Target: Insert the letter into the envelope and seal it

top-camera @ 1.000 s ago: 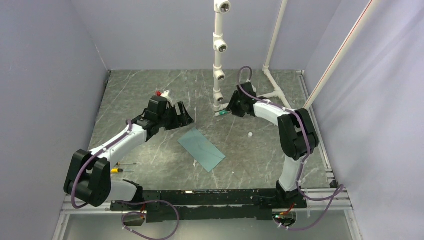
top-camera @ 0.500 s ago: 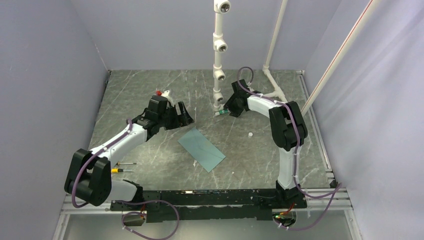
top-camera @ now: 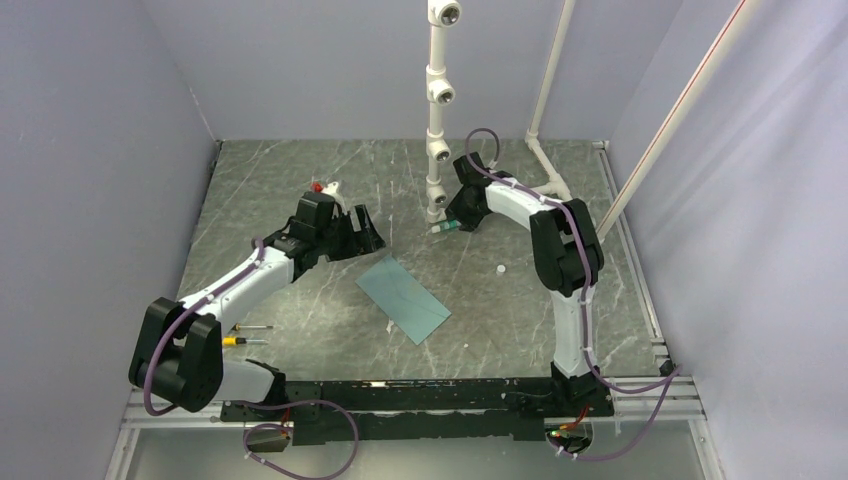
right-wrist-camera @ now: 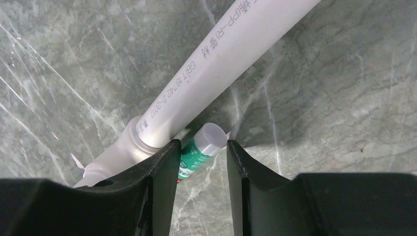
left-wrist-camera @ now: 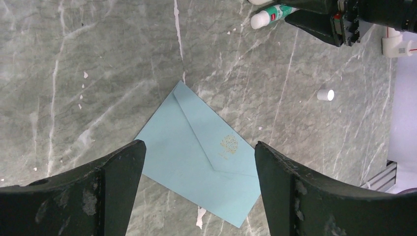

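Envelope [top-camera: 403, 298] lies flat mid-counter with its flap folded down, and neither hand is on it.
Can't tell what's inside it, the letter included. My left hand [top-camera: 368, 232] hangs wide open near its far corner, gripping nothing. My right hand [right-wrist-camera: 202, 146] is half open astride a green glue stick [right-wrist-camera: 200, 149] lying on the counter [top-camera: 300, 180] against the white pipe [right-wrist-camera: 221, 64]. One finger touches the stick, with a gap to the other. A small white cap [top-camera: 499, 269] lies nearby.
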Controlling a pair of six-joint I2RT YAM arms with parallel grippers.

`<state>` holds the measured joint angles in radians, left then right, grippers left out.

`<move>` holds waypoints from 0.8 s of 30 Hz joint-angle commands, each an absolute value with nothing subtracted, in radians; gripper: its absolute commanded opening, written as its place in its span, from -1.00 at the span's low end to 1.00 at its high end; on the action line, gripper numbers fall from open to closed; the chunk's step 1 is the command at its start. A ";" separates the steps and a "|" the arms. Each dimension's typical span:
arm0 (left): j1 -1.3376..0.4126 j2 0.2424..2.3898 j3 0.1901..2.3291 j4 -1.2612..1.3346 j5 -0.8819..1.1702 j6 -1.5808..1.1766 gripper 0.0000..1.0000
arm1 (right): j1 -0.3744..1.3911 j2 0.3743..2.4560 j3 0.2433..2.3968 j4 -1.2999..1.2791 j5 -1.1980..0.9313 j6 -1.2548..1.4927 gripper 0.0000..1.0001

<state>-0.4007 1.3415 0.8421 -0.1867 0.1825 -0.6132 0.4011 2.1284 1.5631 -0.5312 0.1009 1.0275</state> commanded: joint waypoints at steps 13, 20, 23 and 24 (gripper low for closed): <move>-0.394 1.282 0.828 -0.200 0.118 -0.597 0.74 | 0.423 2.183 1.565 -0.682 0.224 0.807 -0.60; -0.394 1.258 0.805 -0.191 0.112 -0.609 0.75 | 0.430 2.201 1.570 -0.705 0.235 0.704 -0.35; -0.394 1.256 0.808 -0.198 0.109 -0.607 0.74 | 0.439 2.238 1.588 -0.725 0.224 0.683 -0.43; -0.394 1.256 0.811 -0.202 0.106 -0.604 0.74 | 0.441 2.253 1.597 -0.741 0.218 0.684 -0.50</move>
<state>-0.3969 1.2861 0.8097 -0.2070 0.1295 -0.6132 0.4358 2.1551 1.6100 -0.5964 0.1867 0.7506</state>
